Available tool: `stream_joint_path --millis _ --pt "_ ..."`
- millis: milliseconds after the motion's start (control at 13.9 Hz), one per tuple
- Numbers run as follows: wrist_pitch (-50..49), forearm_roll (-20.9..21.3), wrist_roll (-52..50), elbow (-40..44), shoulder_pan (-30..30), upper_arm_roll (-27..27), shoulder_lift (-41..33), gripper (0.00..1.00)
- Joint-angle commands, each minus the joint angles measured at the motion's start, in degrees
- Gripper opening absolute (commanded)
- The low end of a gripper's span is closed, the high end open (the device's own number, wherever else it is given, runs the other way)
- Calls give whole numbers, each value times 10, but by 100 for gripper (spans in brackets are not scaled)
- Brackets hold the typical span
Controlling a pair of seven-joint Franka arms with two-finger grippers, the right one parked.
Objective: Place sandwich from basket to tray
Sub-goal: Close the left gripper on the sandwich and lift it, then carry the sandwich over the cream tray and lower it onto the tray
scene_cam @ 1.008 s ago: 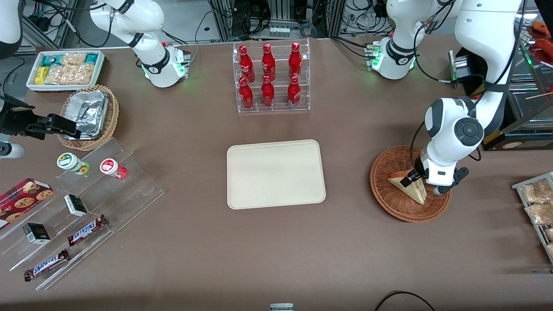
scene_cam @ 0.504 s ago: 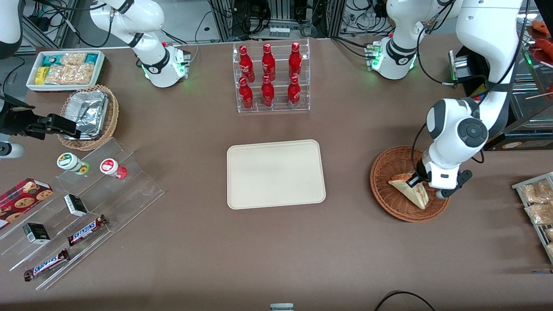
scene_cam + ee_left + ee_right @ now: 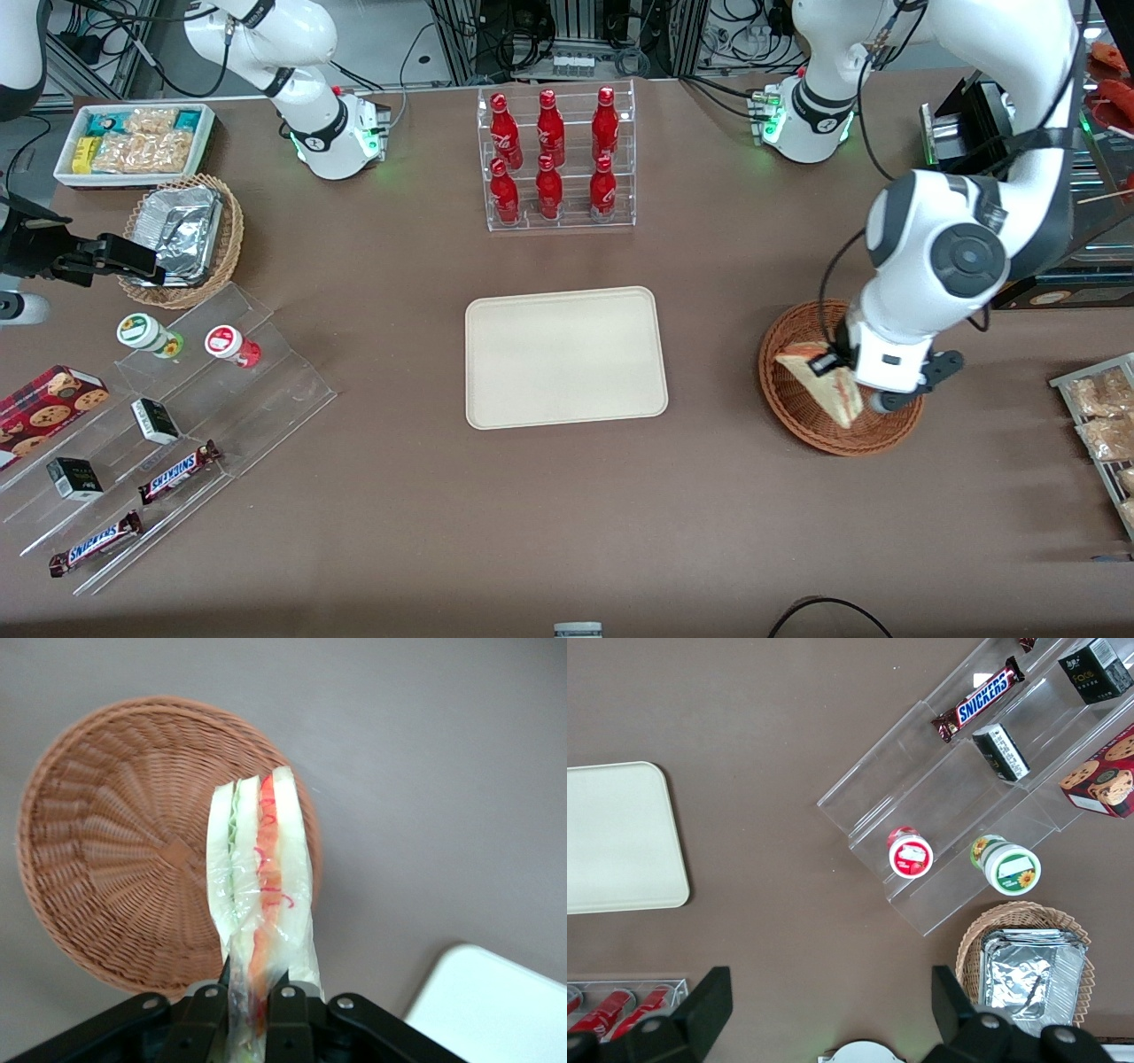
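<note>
A brown counter [image 3: 709, 496] is carrying the scene. The claw [image 3: 252, 997] is hanging above the reddish-brown wicker basket [image 3: 797, 408], pinching the sandwich [image 3: 259, 877] by its narrow end between both fingers [image 3: 208, 1005]. The sandwich is a wrapped triangular wedge: three pale white bread layers are showing edge-on, with green filling in one seam and red-orange strips in the other, under clear film. It is hanging clear of the basket's weave, over the rim nearer the cream-beige tray [image 3: 565, 356], which is lying well apart toward the counter's middle.
</note>
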Motion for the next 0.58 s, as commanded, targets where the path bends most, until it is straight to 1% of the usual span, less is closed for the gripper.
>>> stream_joint_path --millis 0,288,504 --pt "-11 9 -3 17 -64 4 11 8" --pt "-10 8 -12 54 -162 4 54 8" --pt "-8 7 -12 83 -210 4 91 8"
